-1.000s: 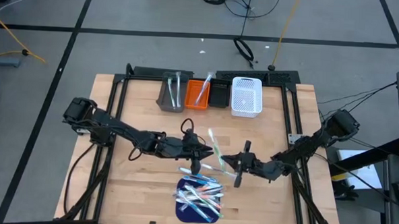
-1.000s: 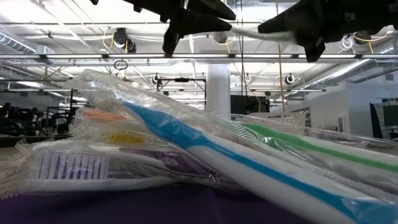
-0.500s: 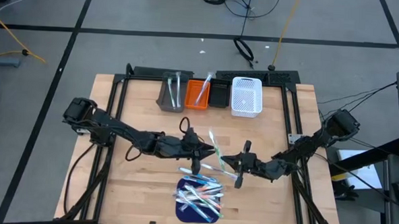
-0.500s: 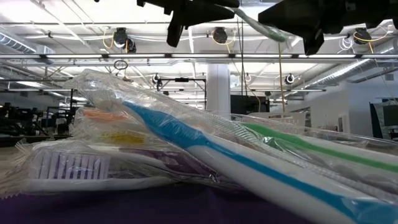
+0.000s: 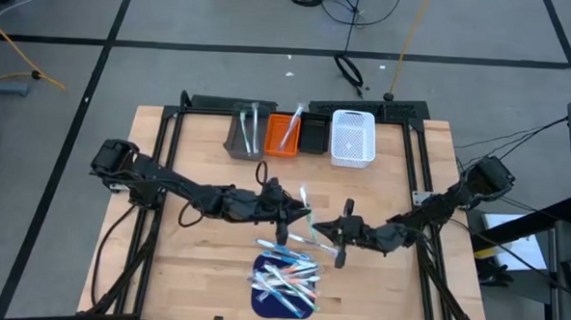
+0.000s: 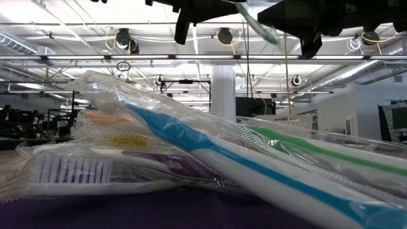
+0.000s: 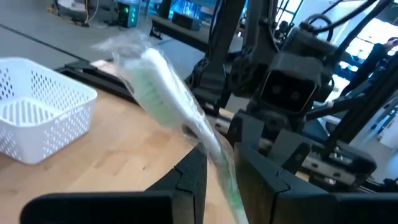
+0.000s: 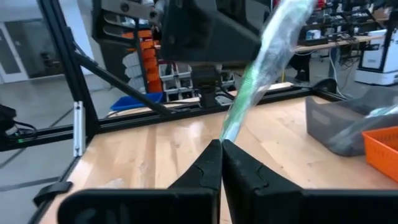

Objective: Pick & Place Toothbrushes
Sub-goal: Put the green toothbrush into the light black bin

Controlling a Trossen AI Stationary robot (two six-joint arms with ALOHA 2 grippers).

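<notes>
1. Both arms meet over the middle of the wooden tabletop (image 5: 195, 248), reaching in from either side, hands raised clear of the wood.
2. Between them hangs one wrapped toothbrush with a green stripe (image 5: 307, 215), slanting across the gap from one hand to the other.
3. The left hand (image 7: 216, 171) has its two fingers part open around the toothbrush's handle; in its wrist view the white, bristled end in its clear wrapper sticks up and away from the fingers.
4. The right hand (image 8: 221, 158) has its fingers pressed tight together, pinching the thin end of the same toothbrush; the green-striped wrapper rises steeply from the fingertips.
5. So it is a one-handed grip right now, one toothbrush, only the right hand holding it, well above the surface.
6. From table height the two dark hands show at the top of the picture with the green brush (image 6: 257, 25) bridging them.
7. Below and toward the front edge, the pile of wrapped toothbrushes (image 5: 285, 281) lies on the dark blue mat (image 5: 260, 296), in blue, white, green and pinkish tones, a few spilling onto the wood just beside the mat.
8. Along the back edge stand four bins in a row: grey bin (image 5: 245, 131), orange bin (image 5: 284, 136), black bin (image 5: 314, 134), white basket (image 5: 353, 138).
9. The grey bin and the orange bin each hold toothbrushes already.
10. The white perforated basket also shows in the left wrist view (image 7: 37, 115), sitting on the wood.
</notes>
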